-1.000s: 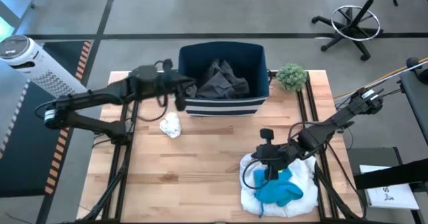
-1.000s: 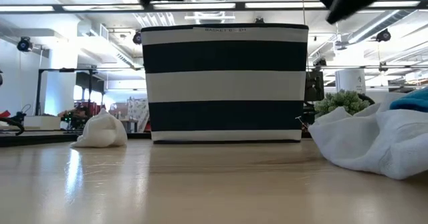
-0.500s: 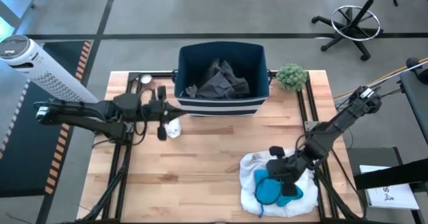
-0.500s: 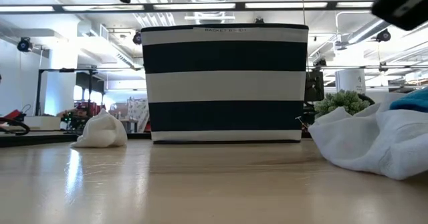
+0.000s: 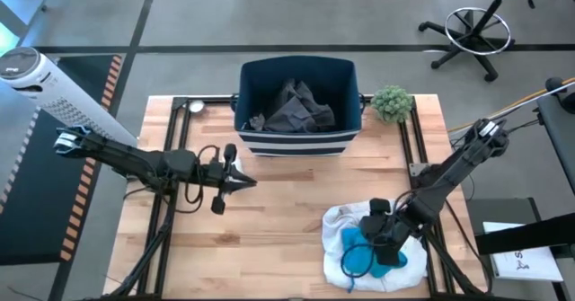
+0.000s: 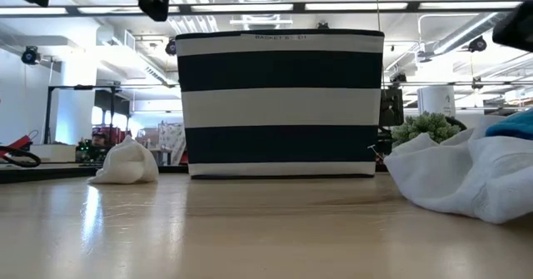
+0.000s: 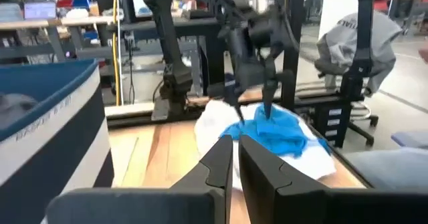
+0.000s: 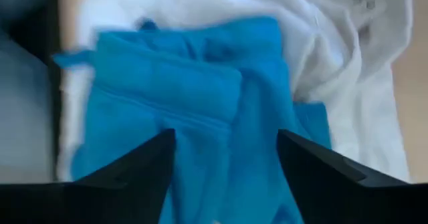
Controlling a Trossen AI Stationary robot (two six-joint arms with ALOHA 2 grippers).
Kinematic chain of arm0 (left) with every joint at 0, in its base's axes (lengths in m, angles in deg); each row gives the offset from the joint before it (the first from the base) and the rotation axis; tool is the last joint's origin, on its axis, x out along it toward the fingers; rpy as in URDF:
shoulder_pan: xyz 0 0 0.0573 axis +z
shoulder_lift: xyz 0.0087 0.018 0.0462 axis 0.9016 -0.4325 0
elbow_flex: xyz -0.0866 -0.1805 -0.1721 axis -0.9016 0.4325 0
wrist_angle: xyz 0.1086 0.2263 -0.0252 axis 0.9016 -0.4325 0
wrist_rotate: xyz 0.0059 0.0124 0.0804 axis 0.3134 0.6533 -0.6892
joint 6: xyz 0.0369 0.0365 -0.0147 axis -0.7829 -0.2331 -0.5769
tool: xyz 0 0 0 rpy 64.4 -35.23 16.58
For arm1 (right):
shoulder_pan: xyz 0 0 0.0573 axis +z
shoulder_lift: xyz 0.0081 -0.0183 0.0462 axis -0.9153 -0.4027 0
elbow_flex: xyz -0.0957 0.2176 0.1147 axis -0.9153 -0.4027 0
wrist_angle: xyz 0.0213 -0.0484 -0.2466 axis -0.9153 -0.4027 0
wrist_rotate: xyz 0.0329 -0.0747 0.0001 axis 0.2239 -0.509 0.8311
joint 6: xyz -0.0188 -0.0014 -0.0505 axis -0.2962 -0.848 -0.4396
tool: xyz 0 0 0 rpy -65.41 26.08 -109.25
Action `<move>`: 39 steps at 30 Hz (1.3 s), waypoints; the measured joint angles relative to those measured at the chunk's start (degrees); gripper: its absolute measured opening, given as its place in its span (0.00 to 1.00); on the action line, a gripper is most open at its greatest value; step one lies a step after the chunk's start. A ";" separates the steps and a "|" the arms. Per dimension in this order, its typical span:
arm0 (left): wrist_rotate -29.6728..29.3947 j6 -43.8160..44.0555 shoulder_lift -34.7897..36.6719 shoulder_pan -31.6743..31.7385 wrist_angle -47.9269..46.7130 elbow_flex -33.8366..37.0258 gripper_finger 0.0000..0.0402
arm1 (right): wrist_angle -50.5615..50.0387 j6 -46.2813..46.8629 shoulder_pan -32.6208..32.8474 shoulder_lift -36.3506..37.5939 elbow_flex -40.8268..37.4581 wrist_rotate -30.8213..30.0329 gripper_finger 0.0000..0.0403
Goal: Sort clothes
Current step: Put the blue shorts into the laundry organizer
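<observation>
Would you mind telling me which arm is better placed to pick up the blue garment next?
Right. The right gripper hangs open directly over the blue garment on the white one. The left gripper is shut, far across the table near the bin.

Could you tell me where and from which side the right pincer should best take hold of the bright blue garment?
Probably from straight above, at the raised fold in the middle of the bright blue garment. It lies bunched on the white garment, and the right pincer hangs open just over that ridge, so the ridge should pinch without catching the white cloth.
</observation>
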 joint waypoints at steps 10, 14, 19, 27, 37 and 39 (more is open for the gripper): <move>-0.16 -1.45 -2.52 -0.73 3.92 0.00 0.10 | 0.91 -2.71 -0.33 -7.91 0.00 8.65 0.59; -0.53 -6.18 -3.01 -0.81 7.43 0.00 0.13 | 0.64 -5.95 -0.77 -8.90 0.39 9.07 0.32; -0.59 -12.44 -3.09 -0.82 11.42 0.00 0.10 | -1.87 -8.84 -1.87 -7.60 3.76 9.07 0.04; -0.63 -15.47 -3.01 -0.84 13.05 0.00 0.01 | -13.52 -13.11 -3.55 -4.60 17.36 1.12 0.02; -0.70 -16.79 -2.99 -0.82 16.18 0.00 0.00 | -17.84 -28.96 -10.96 -4.81 38.23 -24.60 0.01; -0.70 -17.35 -2.97 -0.81 16.86 0.00 0.00 | -17.07 -32.72 -13.68 -5.03 41.97 -29.59 0.01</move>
